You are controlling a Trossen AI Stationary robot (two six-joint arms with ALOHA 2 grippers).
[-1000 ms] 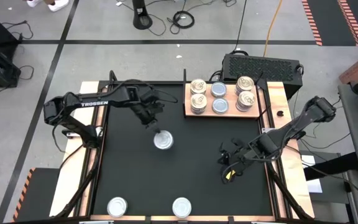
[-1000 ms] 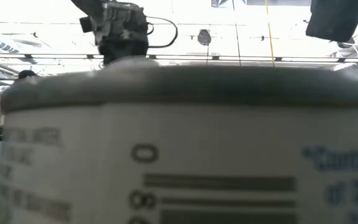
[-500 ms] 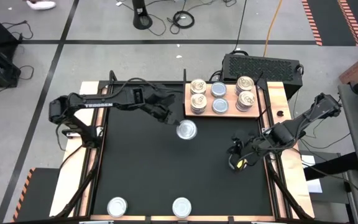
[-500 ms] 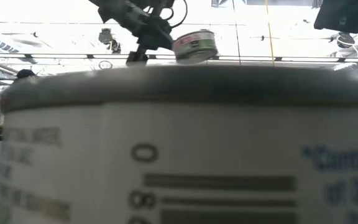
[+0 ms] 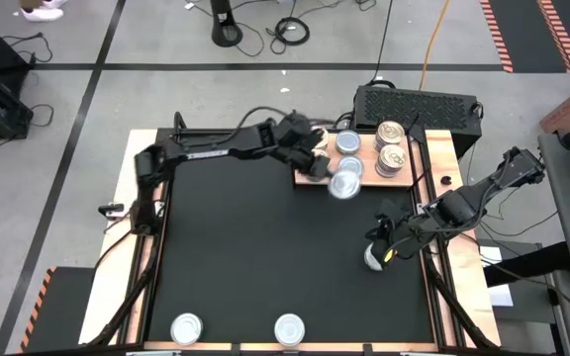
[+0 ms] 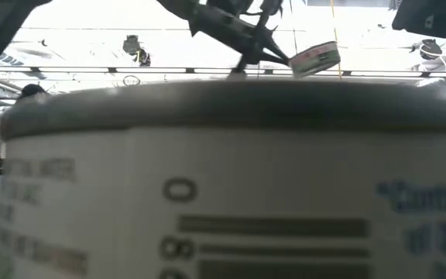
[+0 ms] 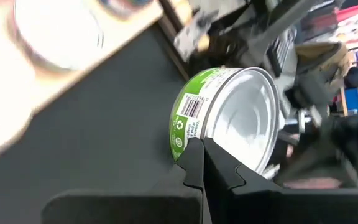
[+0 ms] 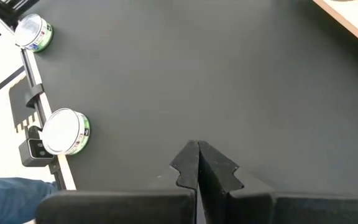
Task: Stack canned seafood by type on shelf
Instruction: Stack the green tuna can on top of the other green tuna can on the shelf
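High view: left claw (image 5: pixel 327 168) reached over the near edge of the shelf (image 5: pixel 310 179), a light-brown grained wooden board at the counter's (image 5: pixel 265 257) far side. It was clamped on a silver-topped tin (image 5: pixel 345 184), held at the board's front edge. On the board: two gold-tan patterned tins (image 5: pixel 391 133) in a column at the right end, two pale-blue tops (image 5: pixel 348 143) next to them; the arm hid the board's left end. Counter surface was matte black with wooden side strips. A black ventilated box (image 5: pixel 417 104) sat behind the board. Two more silver-topped tins (image 5: pixel 187 327) sat at the near edge, well apart. Right claw (image 5: pixel 382 249) was near the counter's right side, fingers together, nothing held.

Low view: almost fully blocked by one close-up white tin wall (image 6: pixel 223 186) with blurred print. Above its rim, the left arm carried the held tin tilted, in the air; the tilt did not show from above.

Left wrist view: the only one showing the held tin's green label and barcode, plus the smooth shiny lid, with the fingers (image 7: pixel 194 158) pinched on its rim.

Right wrist view: fingers (image 8: pixel 194 163) pressed flat together over bare black counter; the two near-edge tins showed green-banded sides.
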